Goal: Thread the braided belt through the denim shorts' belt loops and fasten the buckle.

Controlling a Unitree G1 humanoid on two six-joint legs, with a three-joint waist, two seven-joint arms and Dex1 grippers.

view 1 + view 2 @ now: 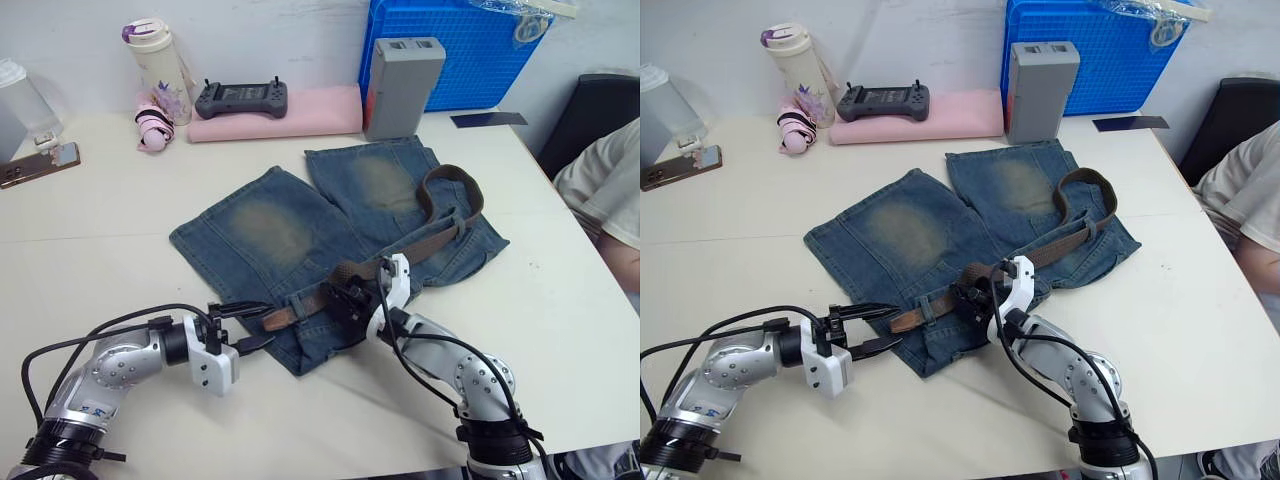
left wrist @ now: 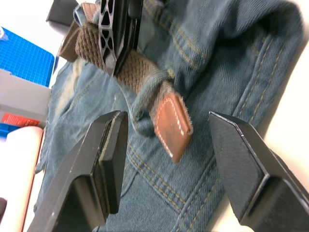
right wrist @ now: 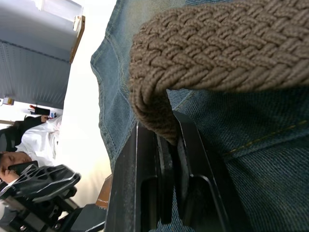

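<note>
The denim shorts [image 1: 300, 235] lie flat in the middle of the table, waistband towards me. The braided belt [image 1: 430, 235] runs along the waistband and curls in a loop over the right leg. Its tan leather end [image 2: 171, 126] pokes out of one of the belt loops [image 2: 145, 94], between the fingers of my open left gripper [image 1: 262, 325] without touching them. My right gripper [image 1: 348, 292] is shut on the belt [image 3: 217, 43] just past that loop, lifting it off the denim in a small hump. The buckle is hidden.
Along the far edge stand a bottle [image 1: 160, 60], a pink pad [image 1: 290, 112] with a grey controller [image 1: 240, 98], a grey box [image 1: 402, 85] and a blue crate [image 1: 460, 50]. A phone [image 1: 40, 165] lies far left. A person [image 1: 605, 195] sits at the right edge.
</note>
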